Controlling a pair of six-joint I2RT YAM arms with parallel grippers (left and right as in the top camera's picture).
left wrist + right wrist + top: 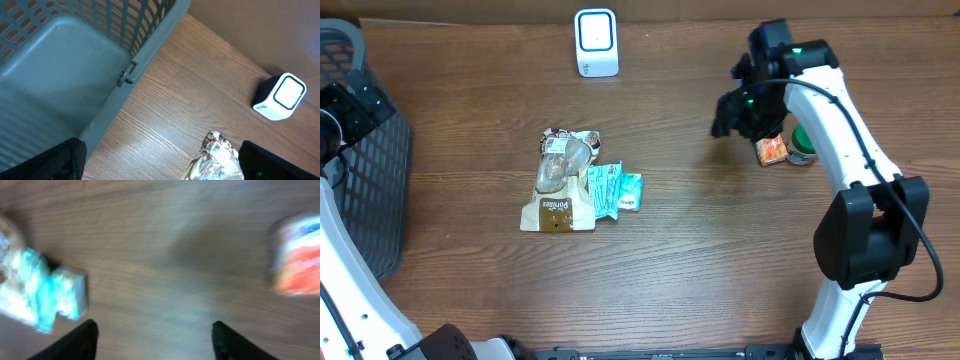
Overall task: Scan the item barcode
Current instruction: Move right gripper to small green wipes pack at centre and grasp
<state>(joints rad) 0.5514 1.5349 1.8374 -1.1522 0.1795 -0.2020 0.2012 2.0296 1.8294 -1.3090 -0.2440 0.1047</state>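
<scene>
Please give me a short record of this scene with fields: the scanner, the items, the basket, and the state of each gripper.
scanner: white barcode scanner, upright at the far edge of the table
centre items: brown snack bag with teal packets beside it, touching
right items: orange packet and green item, next to the right arm
basket: grey basket at the left edge, inside looks bare in the left wrist view
left gripper: open, holding nothing
right gripper: open, nothing between the fingers

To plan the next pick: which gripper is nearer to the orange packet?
Right. The right gripper hangs just beside the orange packet; the left gripper is across the table, by the basket.
</scene>
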